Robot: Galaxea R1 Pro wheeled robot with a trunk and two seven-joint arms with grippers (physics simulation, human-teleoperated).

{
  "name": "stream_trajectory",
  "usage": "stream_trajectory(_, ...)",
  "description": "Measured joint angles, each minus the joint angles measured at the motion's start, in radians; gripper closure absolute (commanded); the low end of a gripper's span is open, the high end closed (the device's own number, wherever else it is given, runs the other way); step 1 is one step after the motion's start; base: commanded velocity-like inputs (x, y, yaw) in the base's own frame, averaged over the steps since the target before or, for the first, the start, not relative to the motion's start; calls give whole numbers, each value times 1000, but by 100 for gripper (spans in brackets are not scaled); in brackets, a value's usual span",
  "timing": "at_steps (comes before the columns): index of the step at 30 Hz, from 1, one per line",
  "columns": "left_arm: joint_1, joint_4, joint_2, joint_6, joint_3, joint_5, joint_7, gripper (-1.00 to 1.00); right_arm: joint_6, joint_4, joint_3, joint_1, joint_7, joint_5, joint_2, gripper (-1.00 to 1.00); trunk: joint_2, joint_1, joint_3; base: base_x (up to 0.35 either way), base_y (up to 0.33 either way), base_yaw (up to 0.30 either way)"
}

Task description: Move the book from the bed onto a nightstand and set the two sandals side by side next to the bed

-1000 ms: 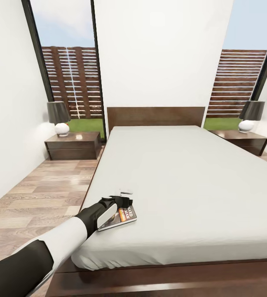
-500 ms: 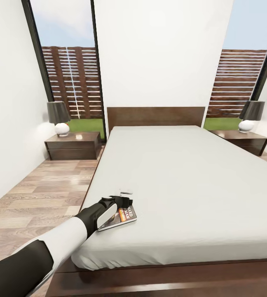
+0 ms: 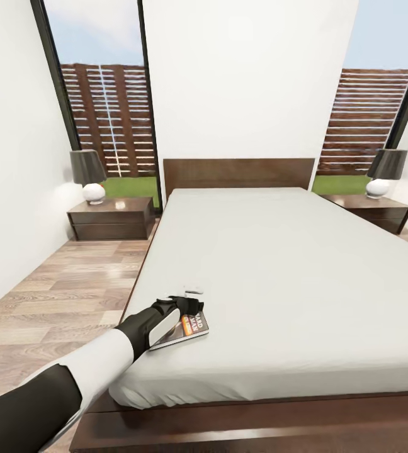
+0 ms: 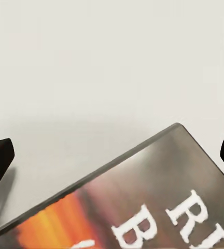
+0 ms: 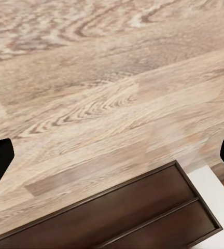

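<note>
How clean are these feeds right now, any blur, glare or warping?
Head view: wide-angle warping leans the window frames inward, and glare streaks the floor by the left nightstand. Left wrist view: the book cover is soft and smeared at close range. Right wrist view: floorboards only partly sharp, lighting uneven.

Slight camera shift; left gripper (image 3: 188, 306) and book (image 3: 188, 327) a little higher.
</note>
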State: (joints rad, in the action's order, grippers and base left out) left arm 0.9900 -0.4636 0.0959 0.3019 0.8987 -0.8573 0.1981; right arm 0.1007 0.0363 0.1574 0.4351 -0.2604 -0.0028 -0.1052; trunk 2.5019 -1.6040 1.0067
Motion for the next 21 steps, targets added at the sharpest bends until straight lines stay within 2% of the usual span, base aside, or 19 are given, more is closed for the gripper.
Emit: stream_trajectory(21, -1, -2, -1, 0, 0, -1, 0, -100, 0, 0, -1, 0, 0, 0, 0, -100, 0, 0, 0, 0, 0, 0)
